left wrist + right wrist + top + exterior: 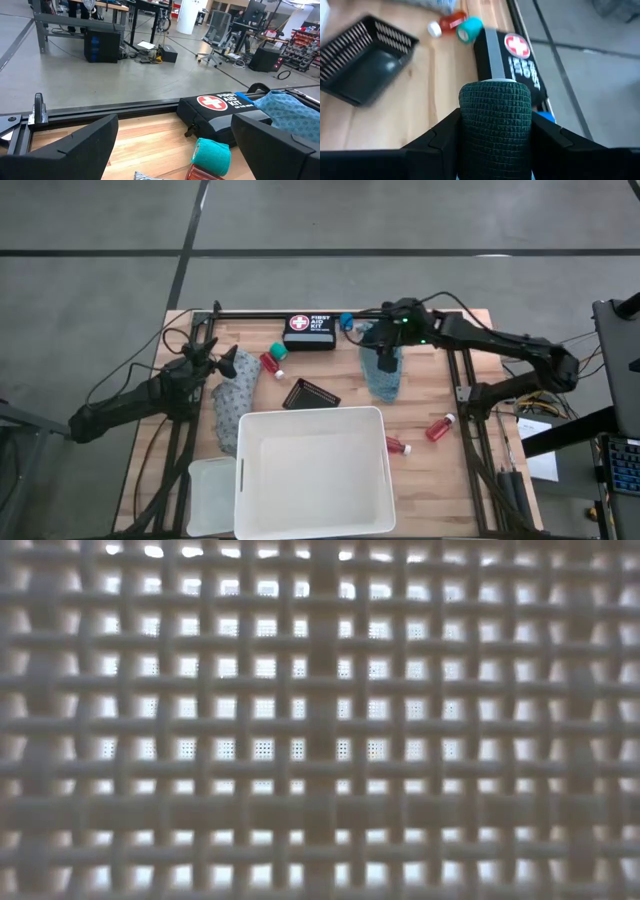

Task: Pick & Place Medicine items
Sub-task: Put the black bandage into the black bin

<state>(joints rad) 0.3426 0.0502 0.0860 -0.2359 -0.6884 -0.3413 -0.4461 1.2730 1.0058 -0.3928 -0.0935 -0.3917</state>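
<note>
At the table's left edge my left gripper (222,366) hangs with jaws wide and empty, just above the grey patterned cloth (233,408). Beside it lie a green roll (276,350) and a red bottle (271,363), smooth and round; I think they can roll if I nudge them. My right gripper (495,131), near the black first aid kit (309,331), holds a dark green roll (495,117) of soft crinkled wrap. Its wrap gives under pressure, so it may slip down.
</note>
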